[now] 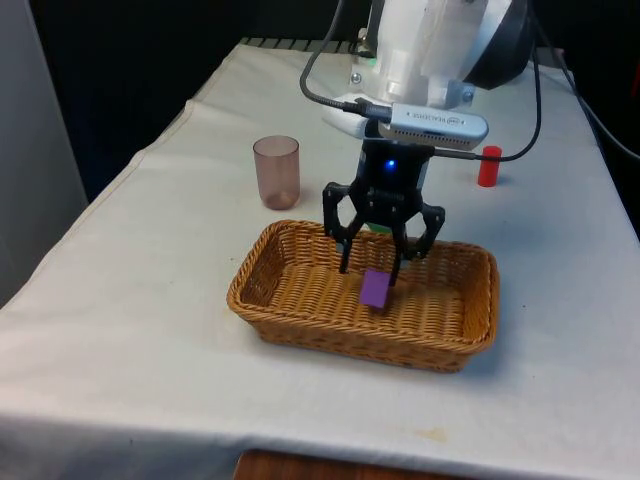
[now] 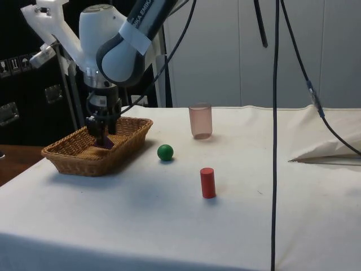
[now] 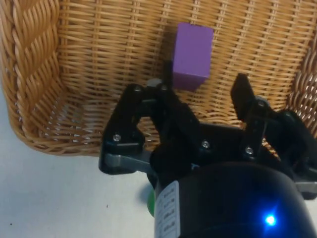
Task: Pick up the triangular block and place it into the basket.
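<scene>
**One block in the basket, gripper spread above it**

One purple block (image 1: 376, 288) is tilted at a fingertip, not yet settled on the woven floor of the basket (image 1: 300, 330), towards the middle, and nothing grips it. The gripper (image 1: 370, 268) hangs just above it with its fingers parted; in the wrist view the block (image 3: 192, 56) is at one fingertip, with wicker showing on both sides of it. One finger may be brushing the block's edge in the front view, but no squeeze shows.

From the side the gripper (image 2: 104, 134) sits low inside the basket (image 2: 121, 152), below the rim line. The block there is only a small purple patch (image 2: 107, 144) beside the fingers.

The placing looks essentially done: the block is inside the basket walls and the grasp is released. What seems left is for the block to settle and the arm to lift clear without snagging the block or the rim. The block's shape reads as boxy or wedge-like here; whether it is truly triangular is hard to tell.

Elsewhere on the bench (image 2: 254, 226) stand a translucent cup (image 2: 200, 120), a green ball (image 2: 165, 152) near the basket, and a red cylinder (image 2: 207, 183), all well apart from the gripper.
</scene>
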{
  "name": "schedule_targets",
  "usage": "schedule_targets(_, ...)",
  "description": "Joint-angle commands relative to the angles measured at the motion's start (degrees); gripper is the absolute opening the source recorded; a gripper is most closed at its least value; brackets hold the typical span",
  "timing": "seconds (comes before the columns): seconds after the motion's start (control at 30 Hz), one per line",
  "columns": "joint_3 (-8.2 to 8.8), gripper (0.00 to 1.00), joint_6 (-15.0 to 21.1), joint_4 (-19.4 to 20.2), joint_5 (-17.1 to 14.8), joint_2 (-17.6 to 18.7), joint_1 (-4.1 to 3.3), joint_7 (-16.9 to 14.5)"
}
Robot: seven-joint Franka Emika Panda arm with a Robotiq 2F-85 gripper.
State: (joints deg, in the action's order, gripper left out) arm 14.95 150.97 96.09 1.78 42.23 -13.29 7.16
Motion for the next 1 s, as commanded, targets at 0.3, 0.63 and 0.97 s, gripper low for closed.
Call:
schedule_targets(0.3,0.0,1.0,0.17,0.0,0.0,0.06,-0.11,0.17)
schedule_targets(0.63,0.17,1.0,-2.12,1.15,0.17,-3.15,-0.52,0.17)
schedule_targets(0.97,0.17,1.0,-4.87,2.69,0.52,-7.1,-0.69,-0.06)
